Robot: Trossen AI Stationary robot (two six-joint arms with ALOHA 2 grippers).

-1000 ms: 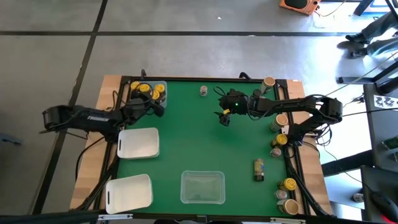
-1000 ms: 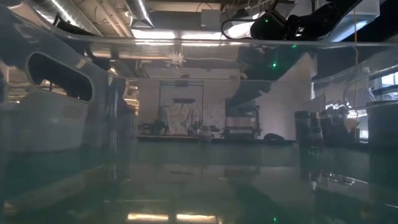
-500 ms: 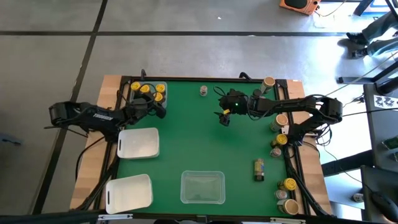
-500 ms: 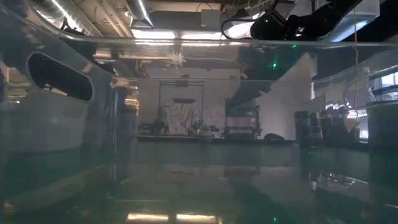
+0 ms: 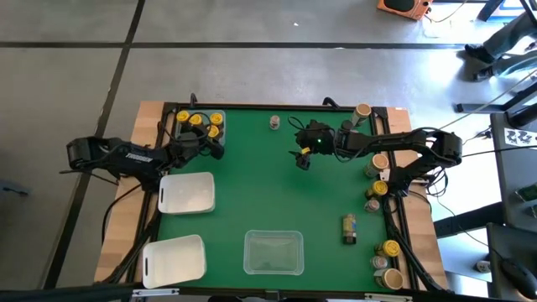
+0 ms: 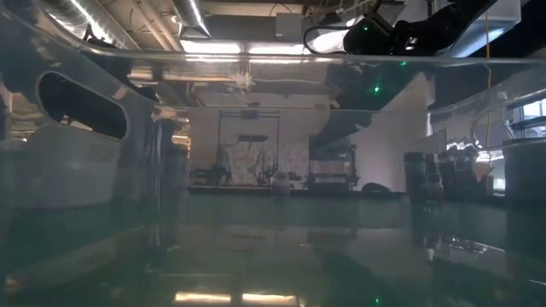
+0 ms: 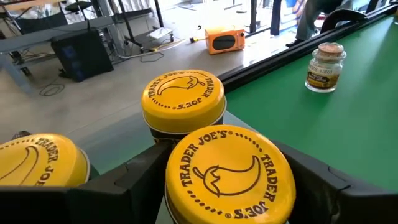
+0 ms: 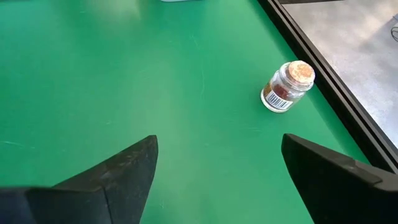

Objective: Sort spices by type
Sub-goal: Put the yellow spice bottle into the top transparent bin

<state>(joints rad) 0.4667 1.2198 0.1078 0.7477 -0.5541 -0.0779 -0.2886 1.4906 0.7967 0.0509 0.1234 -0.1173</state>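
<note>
Your left hand (image 7: pixel 224 186) sits over the back-left corner of the bench (image 5: pixel 268 201), its fingers spread either side of a yellow-lidded jar (image 7: pixel 229 177) that stands among the other yellow-lidded jars (image 5: pixel 200 122). From the wrist camera the fingers look clear of the lid, though you cannot tell for sure whether a pad touches the glass lower down. This reads as a release: let the fingers stand wide, then lift straight up so neither side drags the jar or tips its neighbour (image 7: pixel 182 99) just behind. Do not sweep sideways; the jars are packed close. Your right hand (image 5: pixel 302 157) hangs with fingers spread over the back middle of the bench, holding nothing, near the small cork-topped jar (image 8: pixel 287 86) by the rear edge. That jar stands alone, so approach it from above and centre the fingers. More jars (image 5: pixel 379 189) wait along the right edge, and the white trays (image 5: pixel 186 192) at the left are untouched.
</note>
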